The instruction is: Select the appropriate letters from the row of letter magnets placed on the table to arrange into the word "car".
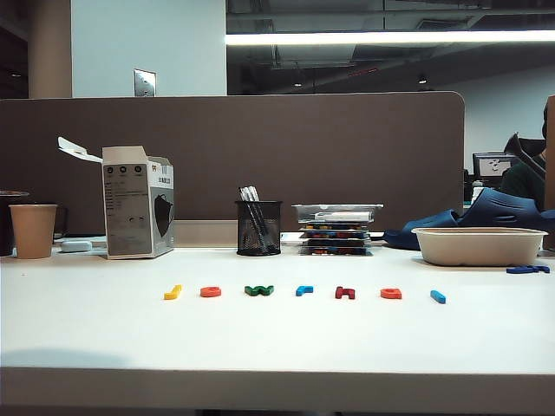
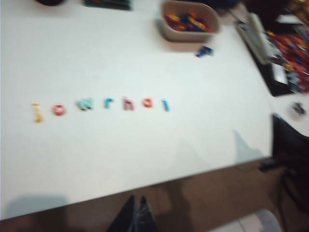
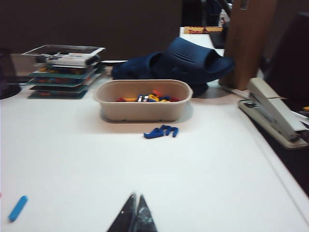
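Several letter magnets lie in a row on the white table (image 1: pixel 277 347). Among them are the orange rounded "o" (image 1: pixel 210 292), the light blue "r" (image 1: pixel 303 290) and the orange "a" (image 1: pixel 391 293). The blurred left wrist view shows the same row, with the "o" (image 2: pixel 59 109), the "r" (image 2: pixel 108 102) and the "a" (image 2: pixel 147 102). My left gripper (image 2: pixel 137 203) is shut and empty, off the table's front edge, far from the row. My right gripper (image 3: pixel 136 198) is shut and empty over bare table, with the straight light blue letter (image 3: pixel 18 208) off to its side. Neither gripper shows in the exterior view.
A beige bowl (image 1: pixel 478 245) of loose letters stands at the back right, a navy-blue piece (image 1: pixel 528 269) beside it. A paper cup (image 1: pixel 33 230), a white box (image 1: pixel 137 202), a mesh pen holder (image 1: pixel 258 227) and stacked trays (image 1: pixel 336 229) line the back. A stapler (image 3: pixel 273 113) lies at the right edge.
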Controlling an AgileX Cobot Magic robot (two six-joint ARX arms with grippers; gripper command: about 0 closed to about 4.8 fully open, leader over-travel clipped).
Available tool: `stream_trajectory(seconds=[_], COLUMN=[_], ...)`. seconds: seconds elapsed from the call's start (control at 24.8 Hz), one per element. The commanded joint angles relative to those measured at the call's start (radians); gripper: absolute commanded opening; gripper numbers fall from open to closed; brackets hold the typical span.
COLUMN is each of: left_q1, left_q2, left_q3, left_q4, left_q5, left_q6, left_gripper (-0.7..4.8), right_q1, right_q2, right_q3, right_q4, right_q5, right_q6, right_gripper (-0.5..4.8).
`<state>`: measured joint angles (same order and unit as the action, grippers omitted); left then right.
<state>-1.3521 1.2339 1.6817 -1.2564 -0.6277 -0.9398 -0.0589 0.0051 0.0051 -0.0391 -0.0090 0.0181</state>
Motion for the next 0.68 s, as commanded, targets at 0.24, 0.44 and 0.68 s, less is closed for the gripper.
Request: stream_trajectory(seconds=[0.24,0.44,0.68], left_q1=[-0.008,-0.014,-0.018], left_q2=[0.039,0.089,0.107], left_q3=[-0.002,-0.002,-0.002], left_q4=[-0.176,-0.175,-0.129], left_q5=[-0.105,-0.101,-0.093], left_q6=[-0.199,-0.198,-0.198], left_gripper=[-0.06,-0.06,-0.06], right_q1=[0.0,0.0,0.0], right_q2=[-0.007,-0.007,-0.007], right_q3=[-0.002,-0.002,-0.002], right_q4=[0.021,0.022,0.039], right_q5=[0.018,0.044,0.044], right_q6=[0.008,0.008,0.008], right_gripper=[-0.02,-0.02,-0.02])
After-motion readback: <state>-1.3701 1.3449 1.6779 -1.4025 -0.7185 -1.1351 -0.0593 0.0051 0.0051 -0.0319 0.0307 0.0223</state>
